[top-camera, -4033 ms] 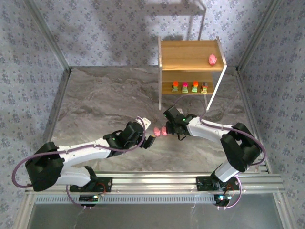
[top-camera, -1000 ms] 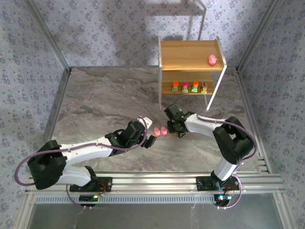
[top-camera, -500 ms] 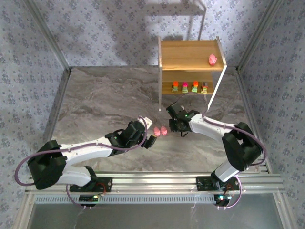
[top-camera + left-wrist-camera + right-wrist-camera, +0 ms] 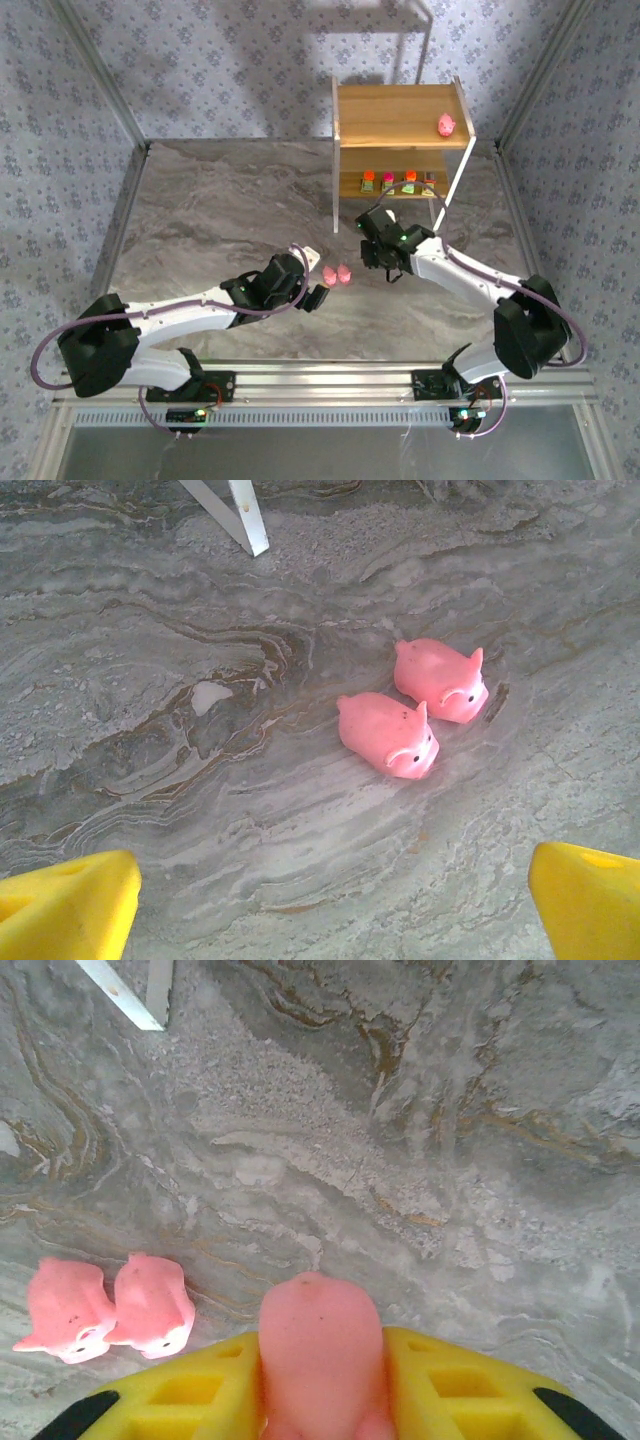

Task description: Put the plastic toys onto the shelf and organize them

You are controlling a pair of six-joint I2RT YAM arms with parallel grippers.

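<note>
On the grey marbled table (image 4: 220, 210), a little in front of the shelf (image 4: 400, 115), two pink pigs lie side by side, both upright: first pig (image 4: 327, 273) (image 4: 388, 733), second pig (image 4: 343, 272) (image 4: 440, 680), flanks touching or very nearly so. Left gripper (image 4: 312, 278) (image 4: 325, 910) sits low just beside the first pig, its yellow fingers (image 4: 65, 905) spread wide to either edge of the wrist view, nothing between them. Right gripper (image 4: 372, 250) (image 4: 322, 1390) sits between the pair and the shelf's front leg, apart from both. Its fingers (image 4: 190, 1390) are closed tight on a third pig (image 4: 320, 1330), which stands out from the pads as a rounded pink end; the marbled surface lies below it. Shelf stands at the back of the table, just right of centre. Top board: one pig (image 4: 446, 124) near the right end. Lower board: four blocky toys in a row, orange-topped block (image 4: 369, 181), pink-topped block (image 4: 388, 182), second orange-topped block (image 4: 410, 181), grey-topped block (image 4: 429, 182), evenly spaced, upright as far as can be told.
</note>
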